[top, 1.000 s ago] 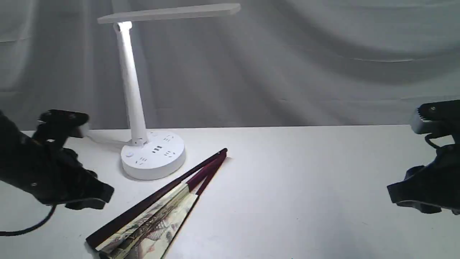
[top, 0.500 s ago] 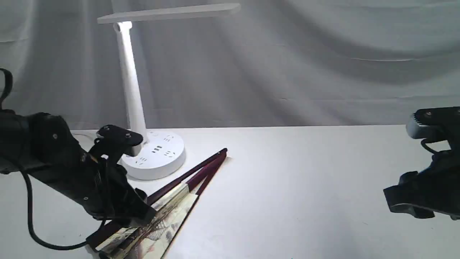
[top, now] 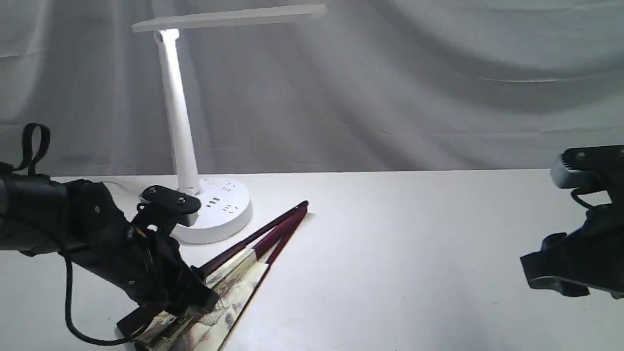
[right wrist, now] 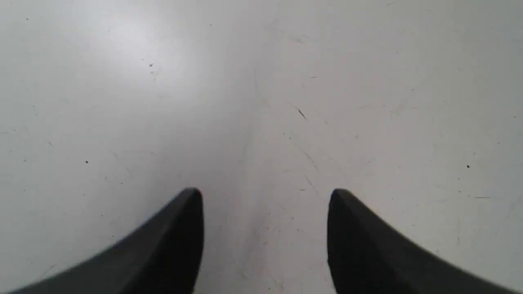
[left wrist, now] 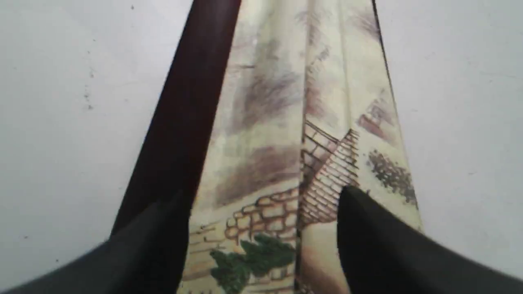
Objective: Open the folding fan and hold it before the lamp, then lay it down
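Your left gripper has swung in from the left & dropped over the folding fan. Jaws are spread wide, straddling the painted leaf near its broad end; contact unclear. Fan's barely parted, flat on the table, pivot end just beside the lamp base. Right gripper: also wide, over bare table, well apart. 1 fan, 1 lamp, 2 grippers.

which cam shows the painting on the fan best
The left wrist view: the folding fan fills it, brick walls and a green tree plain inside the open left pincer. The exterior view shows it small, partly hidden by the left arm. The right wrist view shows none of it.
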`<state>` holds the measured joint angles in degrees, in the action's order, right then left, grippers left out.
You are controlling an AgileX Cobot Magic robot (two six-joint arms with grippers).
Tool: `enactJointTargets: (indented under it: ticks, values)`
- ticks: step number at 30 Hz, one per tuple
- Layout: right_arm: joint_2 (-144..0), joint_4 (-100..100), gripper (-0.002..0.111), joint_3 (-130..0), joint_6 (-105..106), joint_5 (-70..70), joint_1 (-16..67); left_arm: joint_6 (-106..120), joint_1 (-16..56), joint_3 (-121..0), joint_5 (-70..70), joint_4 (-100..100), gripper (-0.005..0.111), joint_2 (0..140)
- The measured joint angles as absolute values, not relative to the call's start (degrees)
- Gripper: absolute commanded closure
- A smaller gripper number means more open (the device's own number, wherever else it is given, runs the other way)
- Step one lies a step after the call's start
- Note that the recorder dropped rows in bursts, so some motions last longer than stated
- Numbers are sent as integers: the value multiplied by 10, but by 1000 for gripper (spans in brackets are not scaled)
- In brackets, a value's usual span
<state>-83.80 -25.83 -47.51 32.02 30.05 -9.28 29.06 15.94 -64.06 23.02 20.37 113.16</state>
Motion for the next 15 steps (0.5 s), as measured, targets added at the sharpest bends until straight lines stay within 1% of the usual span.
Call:
enactJointTargets:
  ticks: [9, 15]
  values:
    - [-838, -260, 61, -475, 320, 303, -93, 293, 159, -641, 234, 204, 52, 1162]
    - [-838, -270, 61, -475, 320, 308, -93, 340, 159, -641, 237, 204, 52, 1162]
